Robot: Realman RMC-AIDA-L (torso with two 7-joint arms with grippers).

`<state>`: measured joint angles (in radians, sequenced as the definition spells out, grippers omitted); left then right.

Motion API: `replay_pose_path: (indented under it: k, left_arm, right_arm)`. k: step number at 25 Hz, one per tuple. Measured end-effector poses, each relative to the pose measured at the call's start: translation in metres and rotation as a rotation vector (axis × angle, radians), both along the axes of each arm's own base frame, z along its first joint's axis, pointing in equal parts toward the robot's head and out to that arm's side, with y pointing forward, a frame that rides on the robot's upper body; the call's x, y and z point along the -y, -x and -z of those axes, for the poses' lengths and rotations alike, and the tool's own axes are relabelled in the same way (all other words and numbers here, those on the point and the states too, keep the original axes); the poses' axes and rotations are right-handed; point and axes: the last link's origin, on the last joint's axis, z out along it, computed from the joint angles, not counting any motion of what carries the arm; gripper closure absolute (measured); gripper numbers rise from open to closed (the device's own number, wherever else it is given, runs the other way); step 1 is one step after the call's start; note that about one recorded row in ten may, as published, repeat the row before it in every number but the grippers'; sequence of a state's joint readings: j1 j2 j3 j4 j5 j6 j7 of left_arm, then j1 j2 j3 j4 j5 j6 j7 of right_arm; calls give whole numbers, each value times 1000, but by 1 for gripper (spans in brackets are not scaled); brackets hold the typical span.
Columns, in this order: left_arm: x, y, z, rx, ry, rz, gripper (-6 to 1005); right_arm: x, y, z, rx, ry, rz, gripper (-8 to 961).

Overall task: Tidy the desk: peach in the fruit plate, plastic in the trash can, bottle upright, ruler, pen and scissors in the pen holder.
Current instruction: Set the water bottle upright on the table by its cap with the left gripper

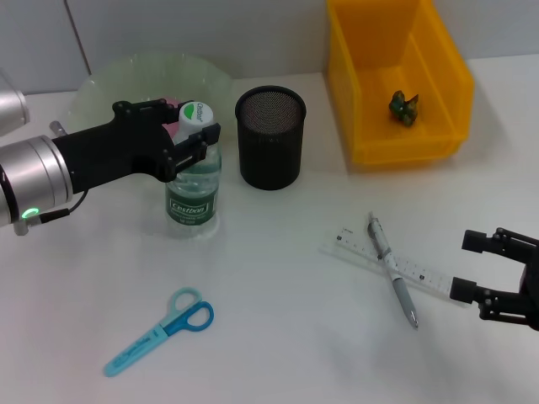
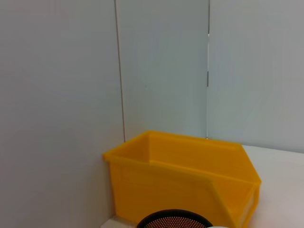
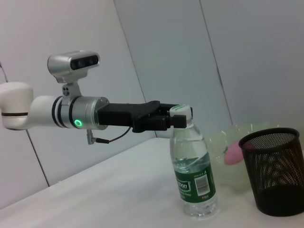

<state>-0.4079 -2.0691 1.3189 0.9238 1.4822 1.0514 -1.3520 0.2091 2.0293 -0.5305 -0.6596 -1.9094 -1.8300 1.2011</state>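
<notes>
The clear water bottle [image 1: 193, 189] stands upright on the white desk, left of the black mesh pen holder [image 1: 269, 137]. My left gripper [image 1: 190, 135] is shut on its neck just under the green-and-white cap, which also shows in the right wrist view with the bottle [image 3: 194, 175] and the left gripper [image 3: 174, 121]. The pink peach [image 1: 172, 104] lies in the pale green fruit plate [image 1: 126, 80] behind that gripper. Crumpled plastic [image 1: 403, 108] sits inside the yellow bin [image 1: 441, 50]. Pen [image 1: 392, 271] lies across the ruler [image 1: 425, 275]; blue scissors [image 1: 160, 331] rest front left. My right gripper [image 1: 472, 266] hovers open, right of the ruler.
The yellow bin [image 2: 180, 180] stands at the back right against the grey wall, close beside the pen holder [image 2: 174, 219]. The fruit plate [image 3: 219, 145] and peach [image 3: 232, 155] lie behind the pen holder [image 3: 275, 172] in the right wrist view.
</notes>
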Motion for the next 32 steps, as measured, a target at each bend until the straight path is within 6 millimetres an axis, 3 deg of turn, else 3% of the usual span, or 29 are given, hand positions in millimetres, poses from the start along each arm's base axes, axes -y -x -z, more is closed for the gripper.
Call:
replay_pose_path:
  k: [23,31,32]
  left_arm:
    - [2,1,3,-3,8,6,480]
    - [7,2,-16,16,-31,27,189]
    - [7,2,-16,16,-31,27,189]
  right_arm:
    - [0,-1,1,11,10,4,160]
    - [0,-1,2,13,16,1,162]
    - [0,-1,2,13,16,2,162]
